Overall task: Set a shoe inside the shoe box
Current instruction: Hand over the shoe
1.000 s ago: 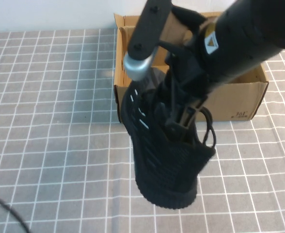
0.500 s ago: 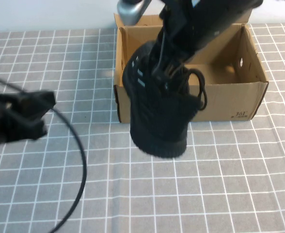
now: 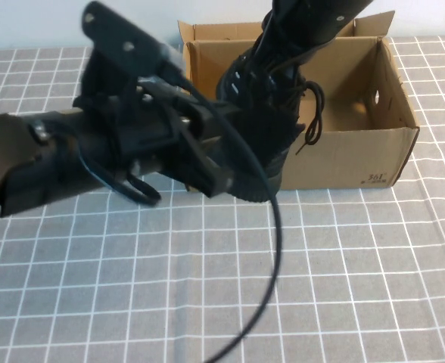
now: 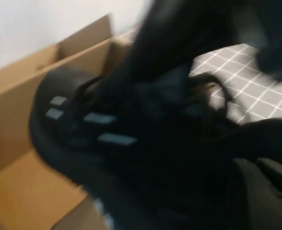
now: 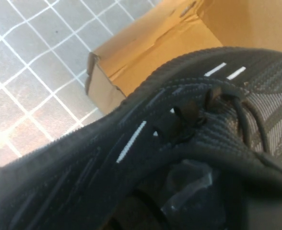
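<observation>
The black shoe [image 3: 266, 136] hangs heel-down from my right gripper [image 3: 284, 57], which is shut on its collar. The shoe straddles the front wall of the open brown shoe box [image 3: 359, 155], toe end over the box's left half, heel still outside in front. The right wrist view shows the laces and white dashes of the shoe [image 5: 107, 153] above the box corner [image 5: 146, 43]. My left gripper [image 3: 211, 175] reaches in from the left and sits against the shoe's heel end. The left wrist view shows the shoe [image 4: 83, 120] close up over the box [image 4: 16, 191].
Grey checked cloth [image 3: 343, 280] covers the table. The left arm [image 3: 71, 151] lies across the left middle, with a black cable [image 3: 272, 249] looping down to the front edge. A white wall runs behind the box.
My right gripper has carried the shoe farther back and up, over the box's front wall. My left arm has swung in from the left up to the shoe's heel.
</observation>
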`<action>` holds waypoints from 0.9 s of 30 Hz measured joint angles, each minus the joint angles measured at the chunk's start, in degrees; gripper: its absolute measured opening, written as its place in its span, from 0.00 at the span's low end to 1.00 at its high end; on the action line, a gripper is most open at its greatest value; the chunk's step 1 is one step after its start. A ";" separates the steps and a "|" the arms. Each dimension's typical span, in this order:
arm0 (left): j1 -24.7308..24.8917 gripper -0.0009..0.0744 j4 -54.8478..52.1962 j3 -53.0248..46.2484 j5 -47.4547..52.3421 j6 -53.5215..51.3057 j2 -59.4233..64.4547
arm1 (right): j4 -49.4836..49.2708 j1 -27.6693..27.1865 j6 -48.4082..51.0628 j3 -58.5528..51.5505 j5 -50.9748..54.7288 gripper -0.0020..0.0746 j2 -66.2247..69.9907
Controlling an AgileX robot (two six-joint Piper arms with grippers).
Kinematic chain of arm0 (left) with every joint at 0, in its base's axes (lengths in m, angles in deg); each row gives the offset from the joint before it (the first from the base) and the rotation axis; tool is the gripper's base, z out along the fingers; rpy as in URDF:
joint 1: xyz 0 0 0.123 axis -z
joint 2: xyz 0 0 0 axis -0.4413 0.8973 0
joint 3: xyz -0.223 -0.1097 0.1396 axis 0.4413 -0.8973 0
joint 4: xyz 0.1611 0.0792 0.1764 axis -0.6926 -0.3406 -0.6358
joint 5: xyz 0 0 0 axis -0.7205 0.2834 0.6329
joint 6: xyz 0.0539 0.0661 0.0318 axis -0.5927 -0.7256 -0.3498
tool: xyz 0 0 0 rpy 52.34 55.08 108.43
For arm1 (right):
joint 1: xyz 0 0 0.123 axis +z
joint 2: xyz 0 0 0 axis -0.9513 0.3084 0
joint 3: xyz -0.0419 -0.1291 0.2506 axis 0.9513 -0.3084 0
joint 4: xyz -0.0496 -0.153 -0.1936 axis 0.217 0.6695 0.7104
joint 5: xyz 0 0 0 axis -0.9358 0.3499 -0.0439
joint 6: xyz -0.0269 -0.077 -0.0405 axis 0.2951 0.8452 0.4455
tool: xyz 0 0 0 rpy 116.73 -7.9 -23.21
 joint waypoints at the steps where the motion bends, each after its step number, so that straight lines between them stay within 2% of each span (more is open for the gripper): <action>1: 1.45 0.01 -0.59 0.13 -1.02 0.00 -0.31 | -0.12 -0.27 -0.12 0.13 0.10 0.02 0.12; 5: 4.90 0.02 -1.24 0.24 -2.12 1.45 -1.82 | -0.13 -0.93 -0.26 0.24 0.10 0.02 0.47; 7: 5.98 0.08 -1.68 0.24 -0.76 1.42 -2.19 | -0.13 -0.97 -0.38 0.24 0.23 0.02 0.59; 9: 6.39 0.20 -2.32 0.24 0.65 1.42 -2.19 | -0.13 -0.97 -0.38 0.24 0.23 0.02 0.67; 15: 6.54 0.70 -2.73 0.24 -0.06 0.34 -0.96 | -0.38 -0.97 -0.47 0.38 0.25 0.02 0.70; 17: 6.54 0.80 -2.73 0.24 -1.35 -0.42 0.19 | -0.62 -0.97 -1.03 0.51 0.25 0.02 0.80; 21: 6.54 0.86 -1.64 0.24 -6.13 -1.07 4.13 | -1.83 -0.97 -1.52 0.51 0.25 0.02 0.80; 27: 6.54 0.88 -0.56 0.24 -12.57 -1.17 8.93 | -2.97 -0.97 -1.66 0.51 0.05 0.02 0.80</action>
